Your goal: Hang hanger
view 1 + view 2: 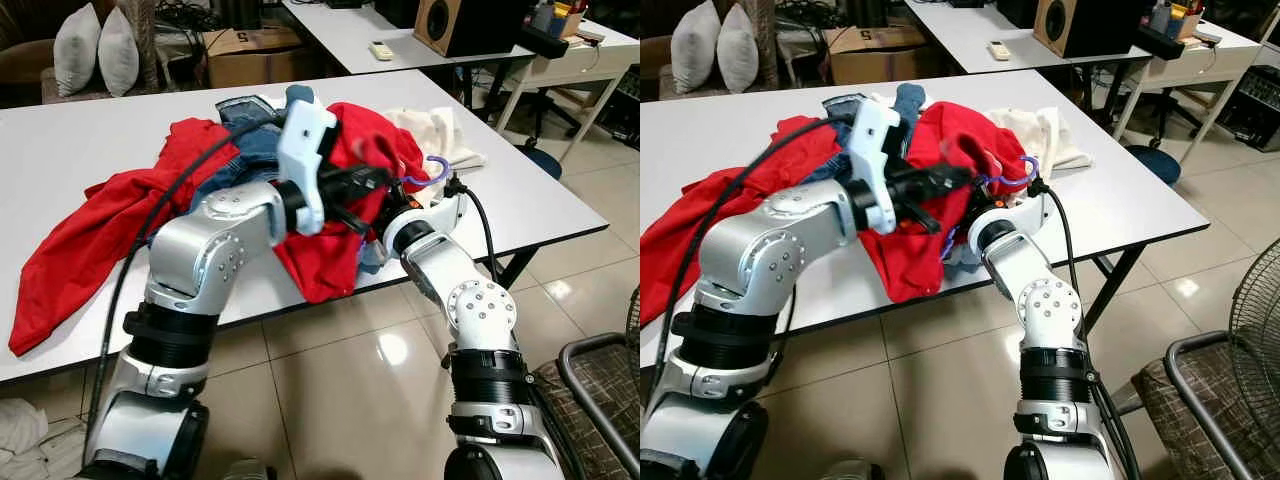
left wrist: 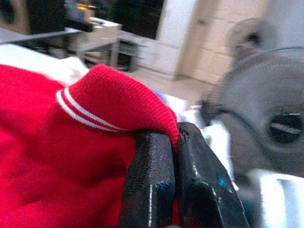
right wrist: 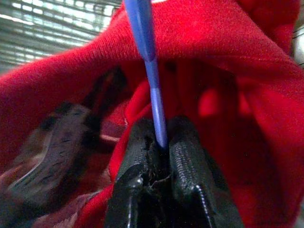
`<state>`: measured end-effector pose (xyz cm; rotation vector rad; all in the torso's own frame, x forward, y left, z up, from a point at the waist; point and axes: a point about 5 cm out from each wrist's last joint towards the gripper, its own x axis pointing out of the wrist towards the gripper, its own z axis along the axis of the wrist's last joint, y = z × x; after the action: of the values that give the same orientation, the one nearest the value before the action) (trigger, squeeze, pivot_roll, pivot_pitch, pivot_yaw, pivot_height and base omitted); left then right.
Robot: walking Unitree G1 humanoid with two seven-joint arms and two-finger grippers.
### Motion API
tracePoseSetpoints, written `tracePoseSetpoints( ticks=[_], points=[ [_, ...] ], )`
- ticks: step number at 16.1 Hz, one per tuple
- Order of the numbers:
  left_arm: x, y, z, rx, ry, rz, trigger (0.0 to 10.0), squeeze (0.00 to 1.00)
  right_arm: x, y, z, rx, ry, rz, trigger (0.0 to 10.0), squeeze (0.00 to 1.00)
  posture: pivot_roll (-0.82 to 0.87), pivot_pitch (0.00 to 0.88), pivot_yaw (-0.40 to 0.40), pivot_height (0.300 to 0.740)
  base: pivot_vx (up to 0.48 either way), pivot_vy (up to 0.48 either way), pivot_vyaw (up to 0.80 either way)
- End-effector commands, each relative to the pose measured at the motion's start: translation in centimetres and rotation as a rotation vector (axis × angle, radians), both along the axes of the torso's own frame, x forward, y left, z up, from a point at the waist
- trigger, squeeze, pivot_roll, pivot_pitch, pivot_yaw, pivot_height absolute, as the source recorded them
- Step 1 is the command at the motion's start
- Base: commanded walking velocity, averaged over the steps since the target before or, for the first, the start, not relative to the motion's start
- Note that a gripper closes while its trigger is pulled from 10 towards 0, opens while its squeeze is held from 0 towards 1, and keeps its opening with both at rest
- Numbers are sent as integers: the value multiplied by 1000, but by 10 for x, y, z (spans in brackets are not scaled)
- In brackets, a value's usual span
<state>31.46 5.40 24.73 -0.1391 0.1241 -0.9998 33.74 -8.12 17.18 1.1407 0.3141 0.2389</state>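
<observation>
A red shirt with a white-striped collar is lifted above the white table's front edge. My left gripper is shut on that collar, reaching in from the left. A blue plastic hanger runs up through the shirt's neck; its purple-blue hook pokes out to the right of the fabric. My right gripper is shut on the hanger's stem, underneath the red cloth, its wrist just below the shirt.
More clothes lie heaped on the table: another red garment at the left, jeans and a cream cloth behind. A second table with a speaker stands beyond. A chair sits at the lower right.
</observation>
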Motion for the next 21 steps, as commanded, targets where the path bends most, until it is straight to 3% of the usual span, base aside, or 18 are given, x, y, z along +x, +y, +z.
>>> tracePoseSetpoints(
  ticks=[1, 2, 4, 7, 9, 12, 13, 14, 15, 16, 18, 19, 21],
  points=[
    [-8, -7, 15, -72, -17, -65, 10000, 1000, -12, 40, -2, 126, 50, 72, 10000, 0, 4, 0, -43, 740, 0, 0, 0],
    [-11, -10, 19, -117, 12, -92, 10000, 1000, -10, 38, -5, 127, 64, 43, 10000, 0, 2, 0, -44, 740, 0, 0, 0],
    [-8, -8, 18, -117, 44, -58, 10000, 1000, -5, 33, -3, 158, 73, 7, 10000, 0, -2, 0, -45, 740, 0, 0, 0],
    [-2, 3, 6, 37, 43, 7, 10000, 1000, -1, 30, 4, 145, 30, 8, 10000, 0, -6, 0, -45, 740, 0, 0, 0],
    [4, 24, -2, 154, 25, 64, 10000, 1000, 1, 23, 9, 141, -15, 1, 10000, 0, -1, 0, -41, 740, 0, 0, 0],
    [14, 55, 12, 55, -11, 153, 10000, 1000, 2, 16, 20, 92, -83, 24, 10000, 0, -10, 0, -37, 740, 0, 0, 0],
    [17, 69, 19, 6, -44, 204, 10000, 941, 1, 13, 24, 93, -106, 29, 10000, 0, -13, 0, -36, 740, 0, 0, 800],
    [20, 93, 23, -62, -62, 322, 10000, 0, -3, 8, 38, 114, -179, 40, 10000, 0, -23, 0, -17, 740, 0, 0, 800],
    [20, 99, 21, -63, -61, 352, 10000, 0, -5, 6, 43, 123, -202, 42, 10000, 0, -27, 0, -10, 740, 0, 0, 800],
    [18, 116, 5, -27, -20, 443, 10000, 0, -9, 0, 55, 118, -273, 46, 10000, 0, -35, 0, 6, 740, 0, 0, 800],
    [3, 138, -35, 93, 84, 547, 10000, 0, -19, -11, 82, 93, -426, 58, 10000, 0, -39, 0, 17, 740, 0, 0, 800],
    [-3, 141, -42, 113, 94, 560, 10000, 0, -21, -13, 89, 84, -464, 64, 10000, 0, -43, 0, 16, 740, 0, 0, 800],
    [-19, 154, -56, 125, 129, 654, 10000, 0, -32, -22, 127, 46, -644, 102, 10000, 0, -47, 0, 7, 740, 0, 0, 800]
  ],
)
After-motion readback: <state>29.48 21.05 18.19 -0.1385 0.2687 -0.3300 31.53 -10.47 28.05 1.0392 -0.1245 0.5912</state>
